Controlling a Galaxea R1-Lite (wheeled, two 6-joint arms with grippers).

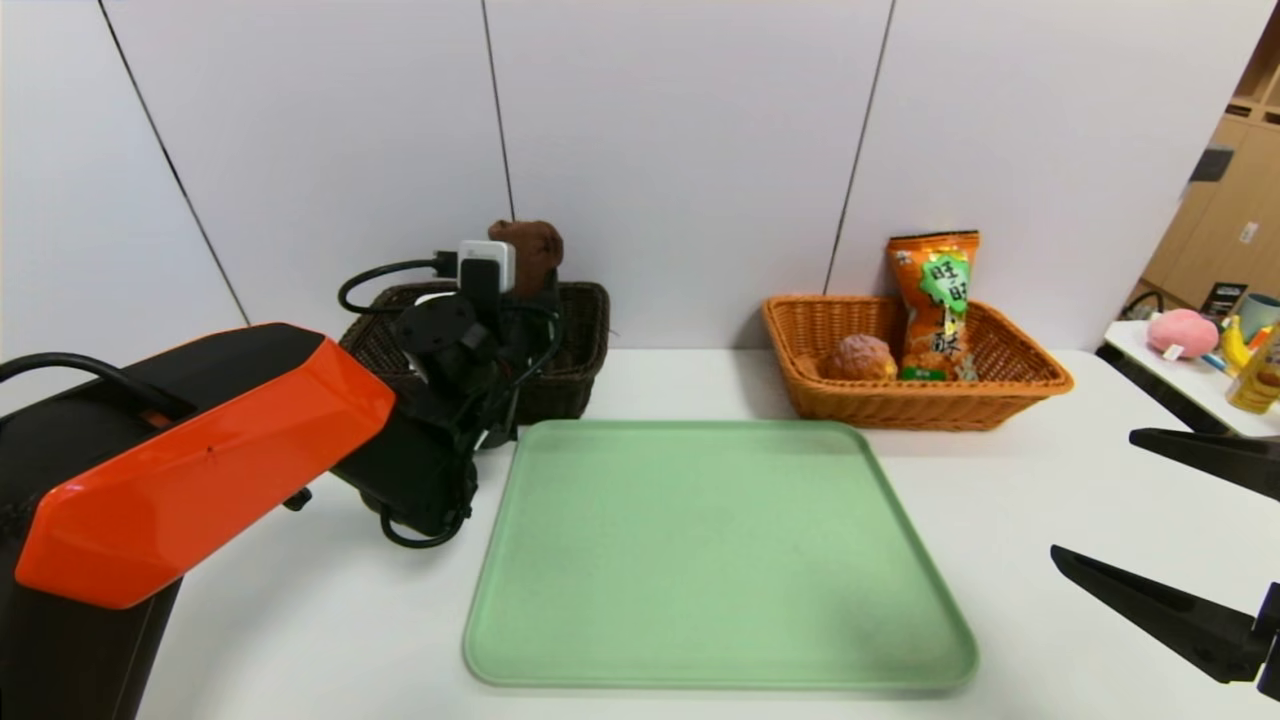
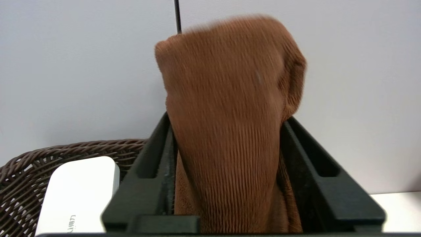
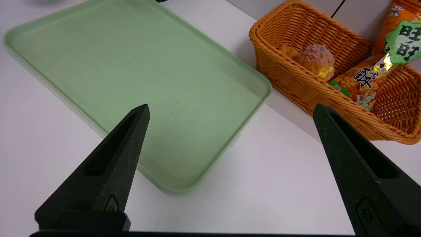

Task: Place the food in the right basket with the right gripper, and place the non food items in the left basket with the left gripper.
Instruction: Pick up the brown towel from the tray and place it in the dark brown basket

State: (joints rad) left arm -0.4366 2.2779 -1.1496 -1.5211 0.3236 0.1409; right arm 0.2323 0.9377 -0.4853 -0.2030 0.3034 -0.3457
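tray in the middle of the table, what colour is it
Plain pale green tray, no pattern; the head view shows it best.

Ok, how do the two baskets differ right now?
The left basket is dark brown; the right basket is light orange-tan. The left basket shows a white box inside, with the brown towel held above it; the right basket holds a bun and a snack bag. Both are woven wicker, standing by the wall.
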